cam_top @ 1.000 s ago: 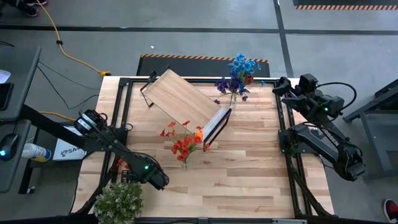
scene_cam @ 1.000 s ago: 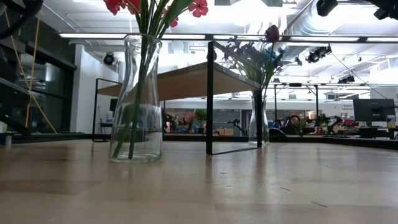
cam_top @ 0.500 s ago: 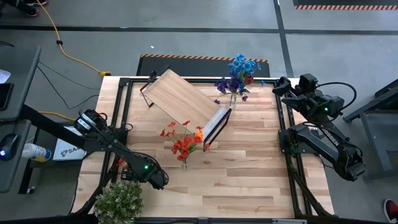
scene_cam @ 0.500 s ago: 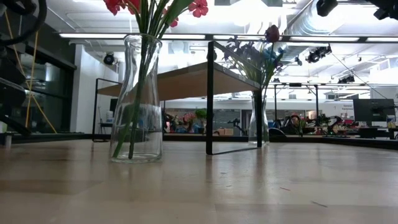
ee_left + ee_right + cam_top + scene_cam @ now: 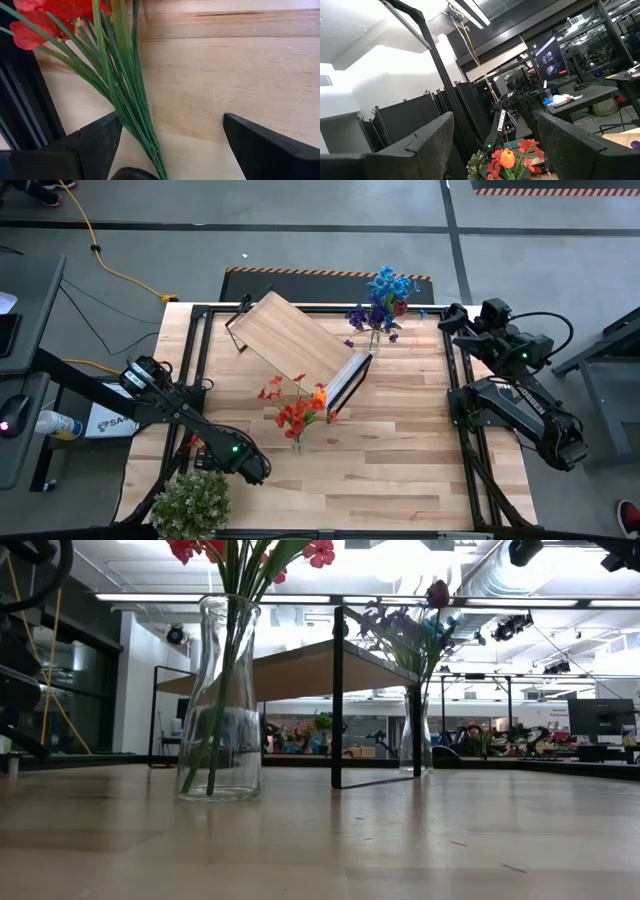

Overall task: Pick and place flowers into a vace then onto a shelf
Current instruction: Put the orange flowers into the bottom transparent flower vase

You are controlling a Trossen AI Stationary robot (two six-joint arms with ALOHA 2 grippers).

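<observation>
1. Red flowers stood in a vase beside the shelf; blue flowers likewise.
2. Neither was on the shelf.
3. Left tool, jaws apart, straddled loose stems; right tool waited apart.

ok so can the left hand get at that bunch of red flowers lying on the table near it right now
Probably yes. The left hand is open and low over the table, and the green stems of the red flowers lie between its fingers, nearer one of them. Nothing sits in the way.
</observation>
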